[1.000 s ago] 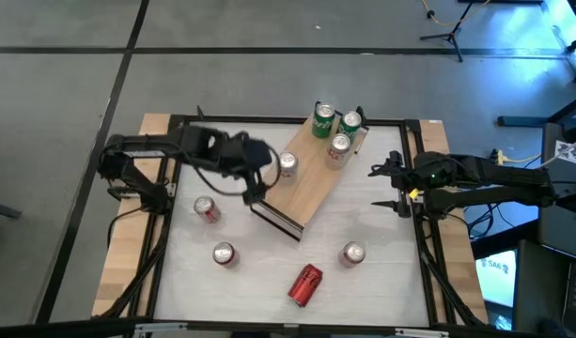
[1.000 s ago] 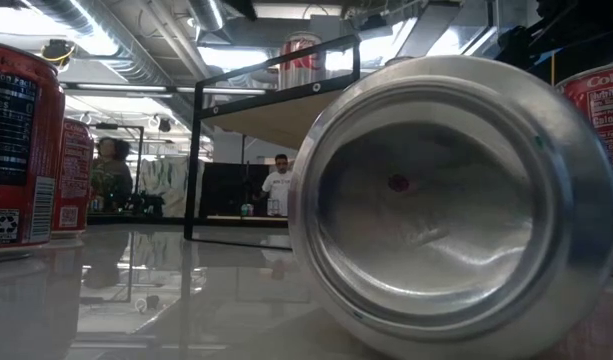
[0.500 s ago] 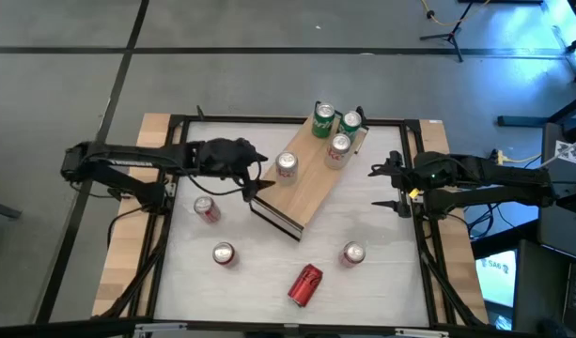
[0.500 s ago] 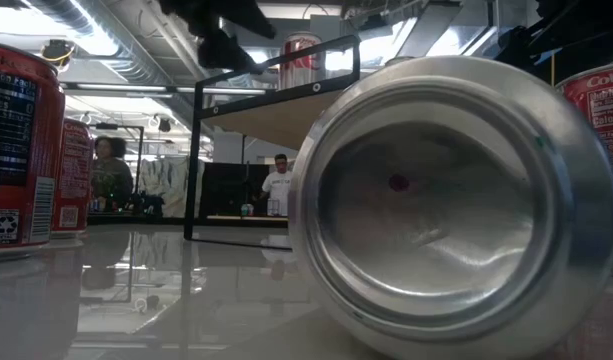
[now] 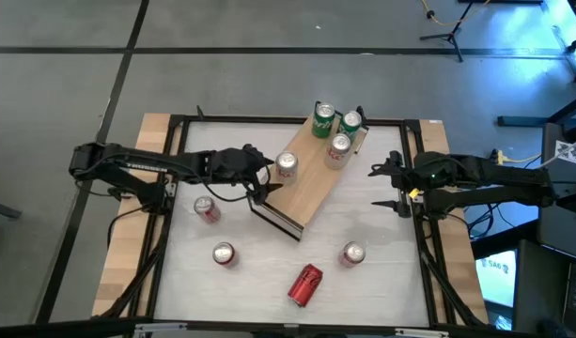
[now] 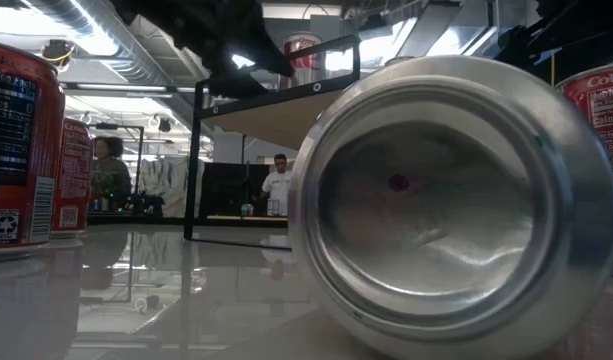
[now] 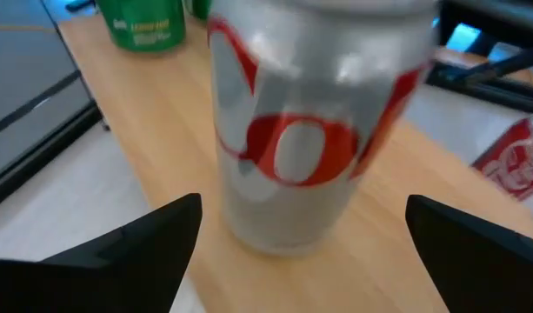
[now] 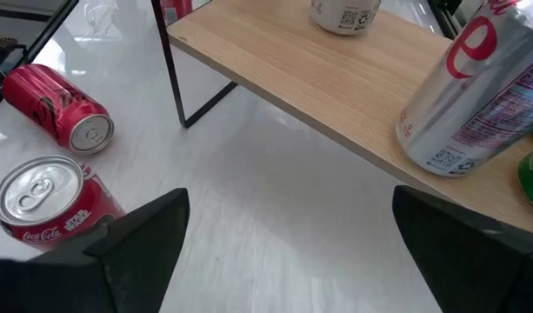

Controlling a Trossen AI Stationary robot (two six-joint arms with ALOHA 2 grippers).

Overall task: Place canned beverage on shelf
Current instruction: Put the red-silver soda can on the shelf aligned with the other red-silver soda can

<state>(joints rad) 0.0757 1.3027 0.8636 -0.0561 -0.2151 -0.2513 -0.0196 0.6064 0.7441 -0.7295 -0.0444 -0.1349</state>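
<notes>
Four cans on shelf; my left end effector spread wide, empty, straddling silver-red can; right end effector open, idle.

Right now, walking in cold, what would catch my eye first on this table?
Probably the shelf, a light-wood board set slantwise mid-table with four cans standing on it. The left gripper hovers open beside the silver can at the shelf's near end, not gripping it. In front, a red can lies on its side on the table.
</notes>
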